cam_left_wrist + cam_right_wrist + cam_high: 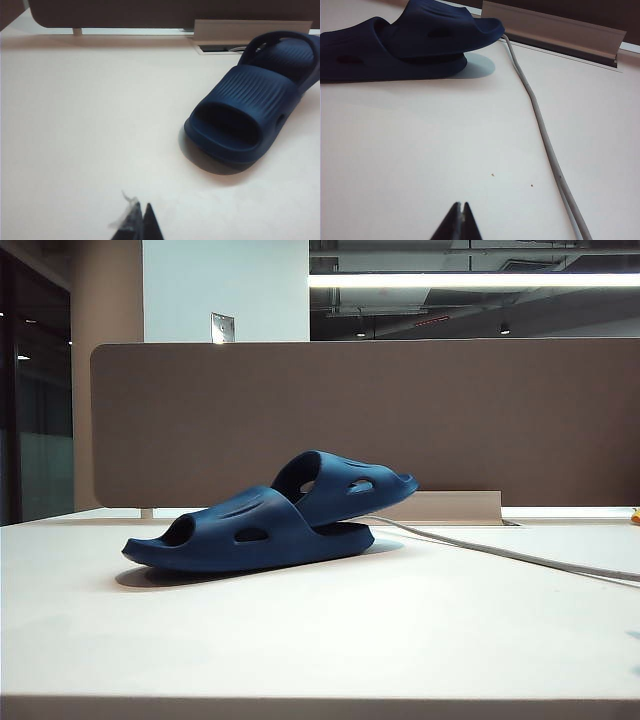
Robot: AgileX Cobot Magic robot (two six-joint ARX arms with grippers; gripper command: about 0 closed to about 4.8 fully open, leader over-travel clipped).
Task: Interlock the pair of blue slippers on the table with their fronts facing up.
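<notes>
The left hand (141, 220) hung low over the bare surface (300, 640), fingers pressed together on nothing. The pair of blue slippers (270, 520) lay ahead of it and off toward the right arm's side, well apart. There were two slippers, the rear one tipped up with its front resting over the front one's heel, long axes running left to right in the exterior view. One grey cable (540, 130) trailed beside them. The right hand (461, 217), likewise pressed together and empty, looked about equally far.
</notes>
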